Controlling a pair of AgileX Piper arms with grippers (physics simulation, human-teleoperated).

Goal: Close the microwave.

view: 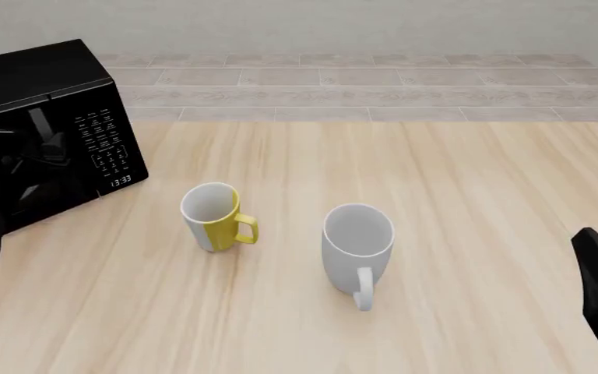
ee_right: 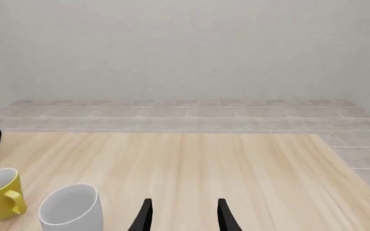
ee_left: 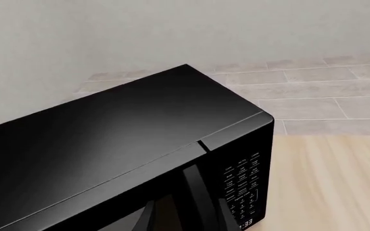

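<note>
microwave (view: 50, 125) door looks shut/nearly | L tool (ee_left: 185, 202) at door front, fingers apart | R tool (ee_right: 181, 216) fingers apart, idle | push flat, gently til flush

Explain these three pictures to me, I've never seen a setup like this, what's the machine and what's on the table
These are computer-rendered views of two robot arms at a wooden table. The wide picture looks down from behind the arms. The other two come from cameras on each arm's wrist. On the table stand a black microwave, a yellow mug and a white mug. The left wrist camera looks at the microwave's top and keypad from close up. The right gripper shows two dark fingers spread apart, holding nothing. The left gripper's fingers are hard to make out against the microwave door.
</note>
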